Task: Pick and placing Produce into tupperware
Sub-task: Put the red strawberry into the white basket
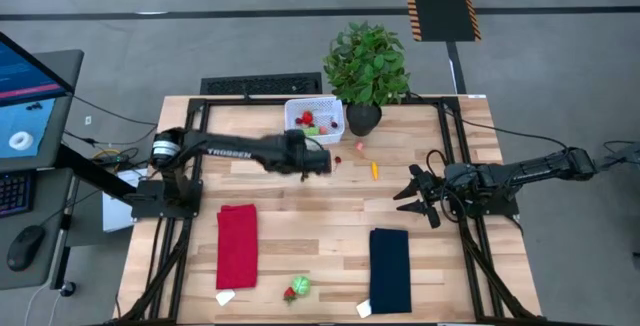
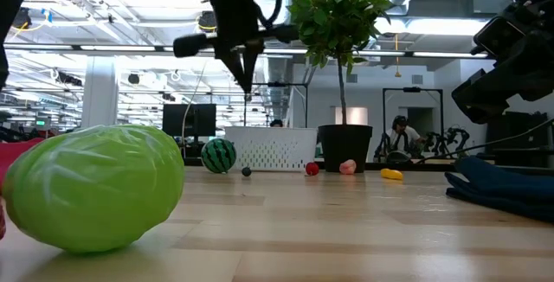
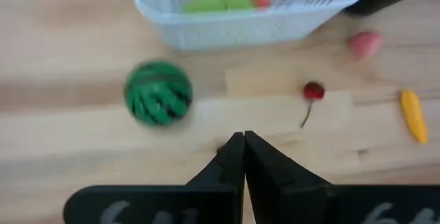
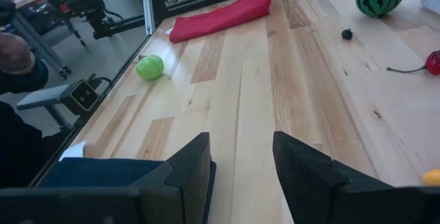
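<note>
While the clenched left hand [image 3: 243,139] hovers empty, watermelon [image 3: 158,92] and cherry [image 3: 313,91] flank it

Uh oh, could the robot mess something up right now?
Maybe. The watermelon ball is round and sits loose on the table beside the white basket, so a bump from the shut left hand could send it rolling. The cherry is tiny, so a grab there might miss.

A potted plant [image 1: 366,63] stands at the upper centre of the desk [image 1: 300,226]. A red cloth [image 1: 237,245] and a dark blue cloth [image 1: 390,269] lie lower down.
</note>
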`<state>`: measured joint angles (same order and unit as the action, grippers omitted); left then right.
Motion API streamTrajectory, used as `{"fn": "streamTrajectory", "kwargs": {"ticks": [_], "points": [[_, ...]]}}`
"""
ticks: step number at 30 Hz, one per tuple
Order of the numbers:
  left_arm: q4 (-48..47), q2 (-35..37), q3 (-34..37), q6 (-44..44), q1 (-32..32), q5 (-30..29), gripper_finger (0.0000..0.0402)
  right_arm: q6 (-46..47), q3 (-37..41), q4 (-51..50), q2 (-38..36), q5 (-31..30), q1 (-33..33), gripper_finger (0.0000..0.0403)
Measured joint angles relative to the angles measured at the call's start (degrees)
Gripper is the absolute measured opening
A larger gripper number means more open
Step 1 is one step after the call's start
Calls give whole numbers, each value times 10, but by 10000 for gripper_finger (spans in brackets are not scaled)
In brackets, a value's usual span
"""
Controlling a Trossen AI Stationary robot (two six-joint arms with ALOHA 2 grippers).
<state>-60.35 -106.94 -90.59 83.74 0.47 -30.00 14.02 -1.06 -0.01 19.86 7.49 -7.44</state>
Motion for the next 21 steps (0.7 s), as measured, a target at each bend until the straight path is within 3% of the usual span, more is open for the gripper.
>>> {"fn": "streamTrajectory", "kwargs": {"ticks": [3,8,13,21], "points": [[-24,-1,0,1,-36,-77,0,0,0,0,0,0,0,182],[-43,-1,0,3,-62,-67,0,0,0,0,0,0,0,182],[66,-14,13,16,-78,-136,0,0,0,0,0,0,0,182],[153,-22,12,-102,-79,-123,4,0,0,0,1,0,0,182]]}}
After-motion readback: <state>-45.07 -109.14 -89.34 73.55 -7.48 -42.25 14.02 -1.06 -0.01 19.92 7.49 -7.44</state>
